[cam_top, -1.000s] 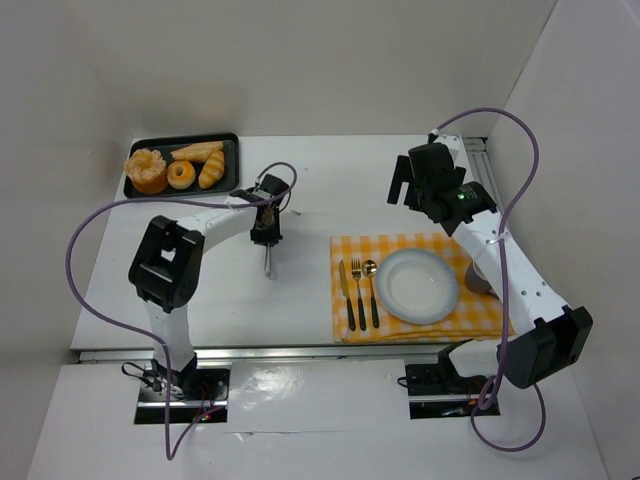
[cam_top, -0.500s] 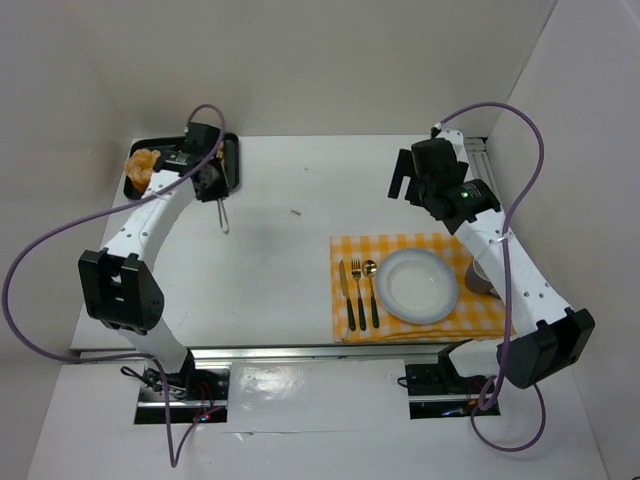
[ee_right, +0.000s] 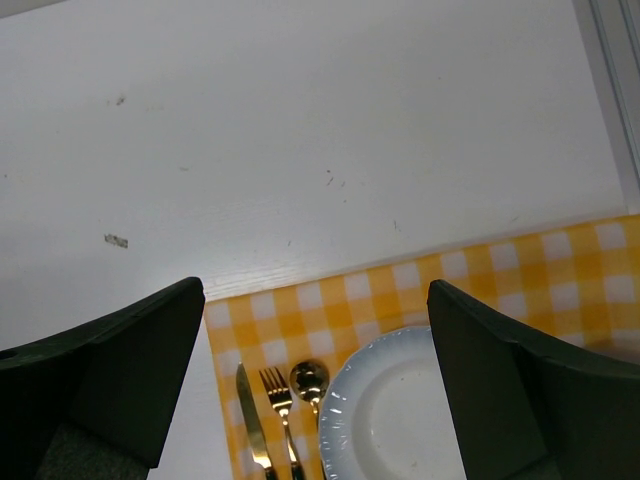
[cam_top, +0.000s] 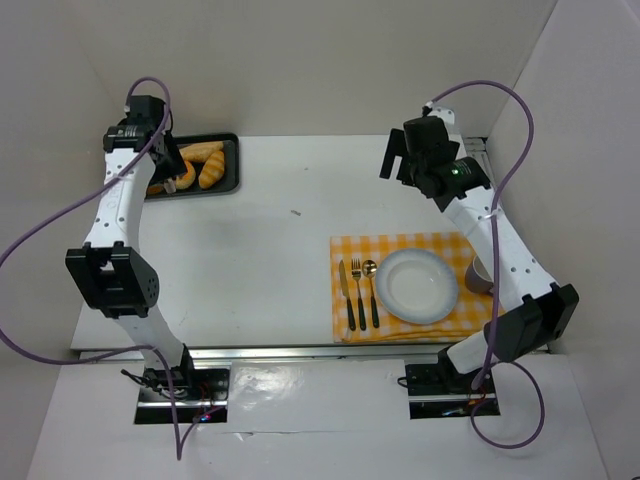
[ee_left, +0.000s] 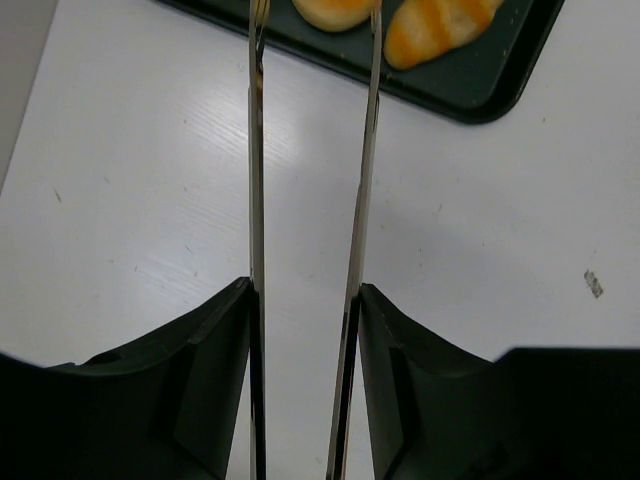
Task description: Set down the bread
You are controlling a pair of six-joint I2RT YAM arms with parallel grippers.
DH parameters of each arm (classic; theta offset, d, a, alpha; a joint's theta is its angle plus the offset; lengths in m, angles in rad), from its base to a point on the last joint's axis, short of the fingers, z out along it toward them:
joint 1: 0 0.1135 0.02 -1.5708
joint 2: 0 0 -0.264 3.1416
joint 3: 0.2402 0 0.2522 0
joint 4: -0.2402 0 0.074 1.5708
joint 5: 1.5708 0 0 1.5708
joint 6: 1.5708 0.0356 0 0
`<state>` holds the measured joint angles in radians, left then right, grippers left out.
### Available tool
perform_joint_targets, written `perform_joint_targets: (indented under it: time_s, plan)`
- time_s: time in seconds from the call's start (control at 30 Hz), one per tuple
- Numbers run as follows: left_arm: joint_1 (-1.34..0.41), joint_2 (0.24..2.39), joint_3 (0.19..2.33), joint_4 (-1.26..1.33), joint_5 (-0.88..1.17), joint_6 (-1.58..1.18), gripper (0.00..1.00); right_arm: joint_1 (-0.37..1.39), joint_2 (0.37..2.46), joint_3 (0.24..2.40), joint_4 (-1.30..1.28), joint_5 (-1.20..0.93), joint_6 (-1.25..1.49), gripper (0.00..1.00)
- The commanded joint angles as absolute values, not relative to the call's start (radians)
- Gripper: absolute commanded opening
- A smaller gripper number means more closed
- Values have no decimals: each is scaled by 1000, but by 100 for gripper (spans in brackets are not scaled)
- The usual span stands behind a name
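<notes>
Bread rolls (cam_top: 212, 170): on dark tray (cam_top: 229, 150), far-left corner of counter (cam_top: 300, 190).
Left gripper (ee_left: 305, 290) clamped on metal tongs (ee_left: 256, 180), blades parted, reaching over tray edge; right gripper (ee_right: 315, 290) spread wide above counter and checked placemat (ee_right: 560, 260).

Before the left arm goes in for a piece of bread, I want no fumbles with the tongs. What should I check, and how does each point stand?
1. Tongs seated in the left gripper: ok, a finger sits outside each arm.
2. Tong arms apart: ok.
3. Tips over the tray: ok, by the round bread and the striped roll.
4. Tips straddling one piece: cannot tell, they run out of the wrist view.
5. Plate bare: ok.
6. Right gripper clear of the plate: ok, open and away from it.
</notes>
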<state>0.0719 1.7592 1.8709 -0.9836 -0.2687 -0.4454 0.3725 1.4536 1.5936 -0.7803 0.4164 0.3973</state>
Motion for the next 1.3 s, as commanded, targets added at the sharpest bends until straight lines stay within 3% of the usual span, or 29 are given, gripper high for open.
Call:
perform_joint_targets:
  time_s: [0.0,0.5,1.27]
  plan:
    - [104,1802,1943,-1015,-259,-405,57,368,1471,1670,-790,411,382,100]
    - [95,1957,2069,-927,-434,-371,58,368,1549,1727,-818,391,391,100]
    - [84,2175,2220,-891,-532,-341,59,368,1589,1767,-847,391,410,100]
